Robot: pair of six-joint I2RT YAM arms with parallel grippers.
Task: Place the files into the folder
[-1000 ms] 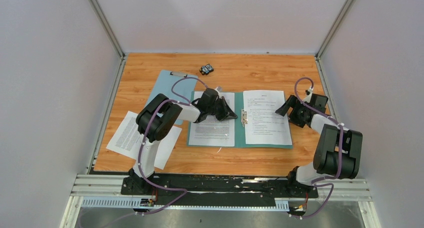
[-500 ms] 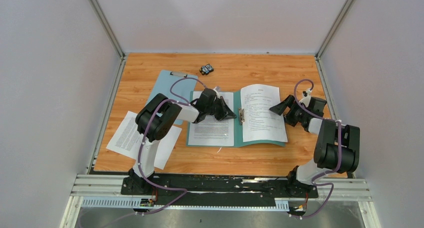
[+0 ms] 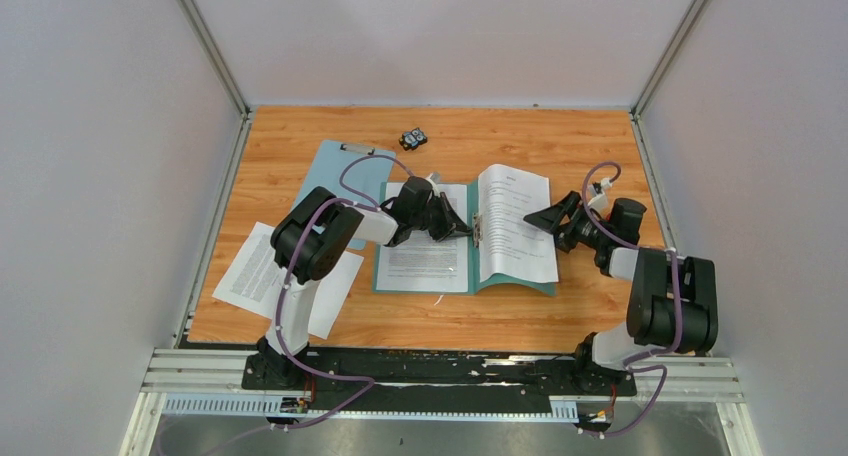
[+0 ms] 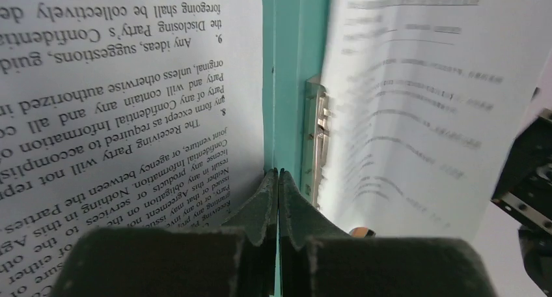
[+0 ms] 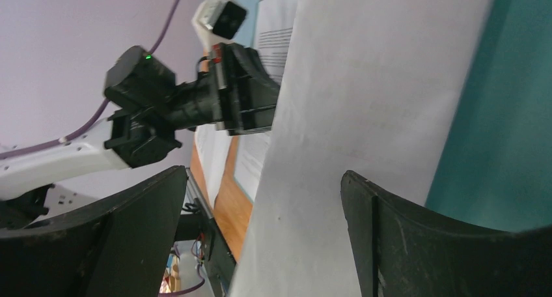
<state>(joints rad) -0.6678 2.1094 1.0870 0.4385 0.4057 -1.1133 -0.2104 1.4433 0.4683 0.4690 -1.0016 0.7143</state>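
From above: teal folder (image 3: 472, 271) open at the middle of the wooden table (image 3: 560, 141). Left cover flat, with the left sheet (image 3: 425, 251) of dense print lying on it. Right cover tilted up off the wood, carrying the right sheet (image 3: 515, 226). Left gripper (image 3: 462, 228) pinched fully together, tips down by the folder's spine, nothing between them. Right gripper (image 3: 545, 221) spread wide at the raised cover's right edge, nothing clamped. Loose sheets (image 3: 255, 276) at the near left, outside the folder, partly under the left arm. Pale blue clipboard (image 3: 340, 176) just left of the folder, toward the far side. Small black object (image 3: 413, 137) near the far edge.

From the left wrist: both dark fingers pressed flat against each other, tips on the teal strip of the spine. Left sheet's print sharp and upside down on the left. Metal clip (image 4: 319, 137) just right of the tips. Right sheet blurred and slanted beyond the clip.

From the right wrist: two dark fingers well apart at the bottom corners. White paper and teal cover standing across the gap between them; contact with either finger not clear. Left arm (image 5: 163, 108) beyond, on the far side of the raised cover.
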